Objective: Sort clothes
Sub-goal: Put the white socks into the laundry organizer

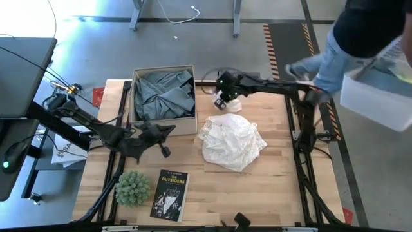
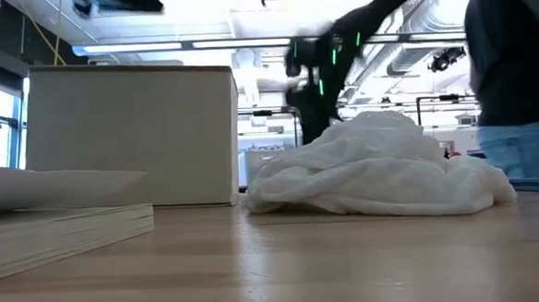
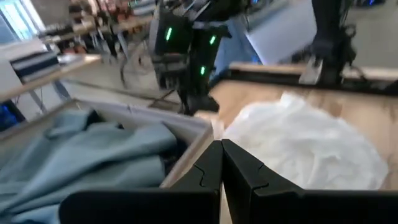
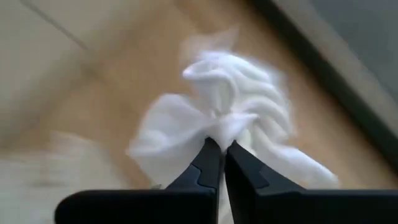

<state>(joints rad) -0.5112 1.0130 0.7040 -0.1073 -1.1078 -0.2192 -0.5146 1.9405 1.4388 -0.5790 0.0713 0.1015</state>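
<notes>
One white garment (image 1: 232, 142), one small white cloth, one grey-green shirt (image 1: 164, 95), one cardboard box (image 1: 190, 124), one book (image 1: 170, 194), one spiky green plant (image 1: 132, 187), two arms, one person (image 1: 364, 38).

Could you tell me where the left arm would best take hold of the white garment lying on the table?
Probably from above, at a raised fold on the crumpled white garment, on its box-facing edge nearest the left gripper. It lies in a loose heap, so ridges offer something to pinch. The right gripper already pinches a separate small white cloth.
</notes>
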